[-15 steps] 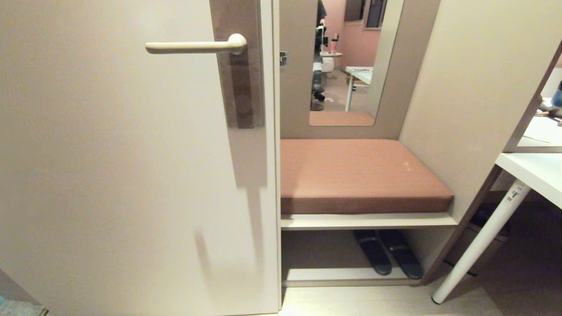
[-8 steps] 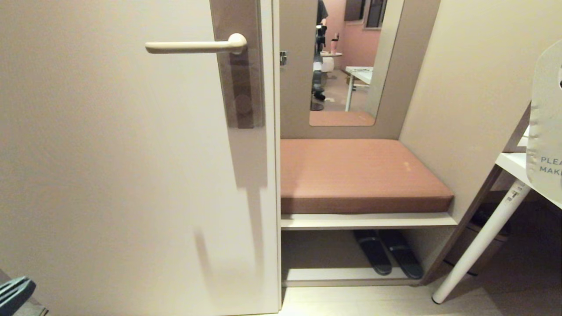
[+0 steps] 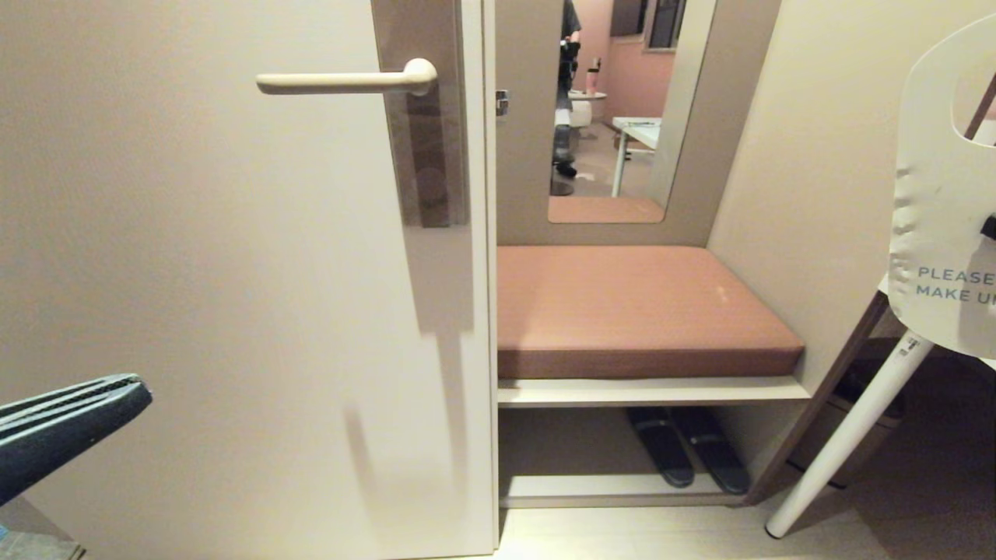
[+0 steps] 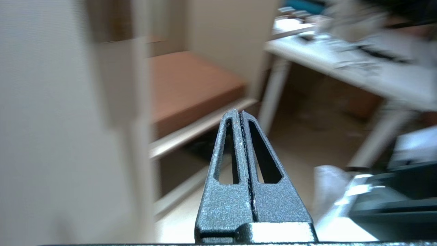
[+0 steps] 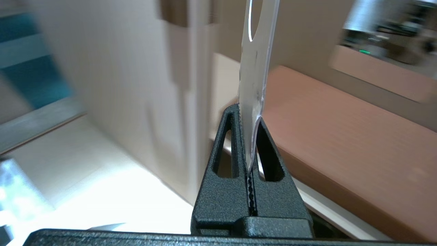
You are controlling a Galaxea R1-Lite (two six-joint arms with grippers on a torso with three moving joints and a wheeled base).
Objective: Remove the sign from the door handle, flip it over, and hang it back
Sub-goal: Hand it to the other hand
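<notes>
The cream door handle [image 3: 342,79] juts level from its brownish backplate [image 3: 424,117], and nothing hangs on it. At the head view's right edge the sign [image 3: 941,194] stands upright, far right of the handle. Its white face reading "PLEASE MAKE UP" shows, with the hole at the top. My right gripper [image 5: 248,114] is shut on the sign [image 5: 254,68], which shows edge-on in the right wrist view. Low at the left, below the handle, my left gripper [image 3: 136,390] is shut and empty. Its fingers [image 4: 235,118] press together.
A brown cushioned bench [image 3: 630,303] fills the alcove right of the door, with a mirror [image 3: 615,117] above it and dark slippers [image 3: 685,447] on the shelf beneath. A white table [image 3: 941,303] and its slanted leg [image 3: 848,435] stand at the right, behind the sign.
The sign has come in from the right edge and moved left and up, showing more of its white face. My left gripper has risen into view at the lower left.
</notes>
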